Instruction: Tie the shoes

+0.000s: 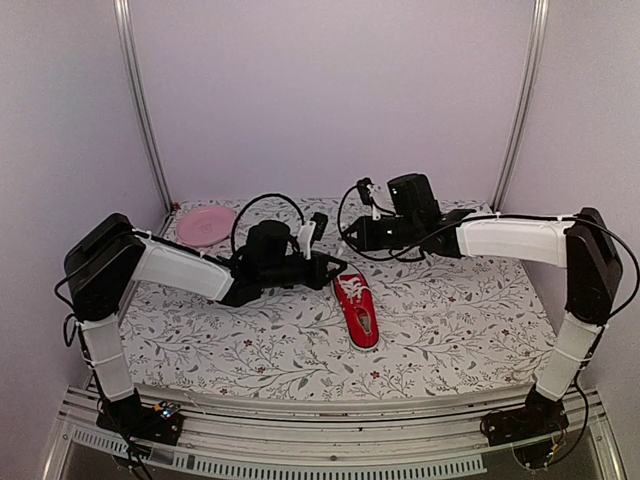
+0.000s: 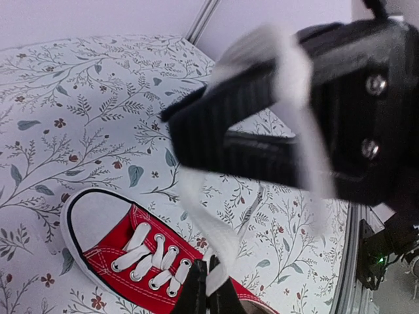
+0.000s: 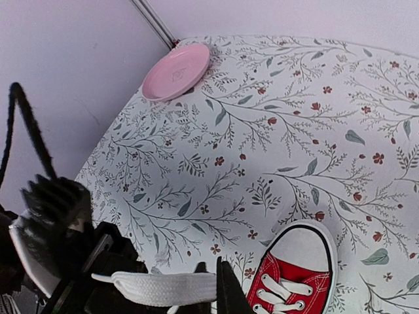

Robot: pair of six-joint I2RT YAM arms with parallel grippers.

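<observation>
The red shoe [image 1: 358,312] lies mid-table with its white toe cap pointing away from the bases. My left gripper [image 1: 338,268] hovers just over its laced front [image 2: 131,248] and is shut on a white lace [image 2: 222,229] that rises from the eyelets. My right gripper [image 1: 346,236] hangs close behind and above it, starting to open on a flat stretch of lace [image 3: 163,288] just left of the toe cap [image 3: 301,245]. In the left wrist view the right gripper's fingers [image 2: 242,98] loom large, with blurred lace draped over them.
A pink plate [image 1: 205,225] sits at the back left corner, also in the right wrist view [image 3: 178,70]. The floral tablecloth [image 1: 450,310] covers the table. White walls and metal posts [image 1: 140,110] close in the back and sides.
</observation>
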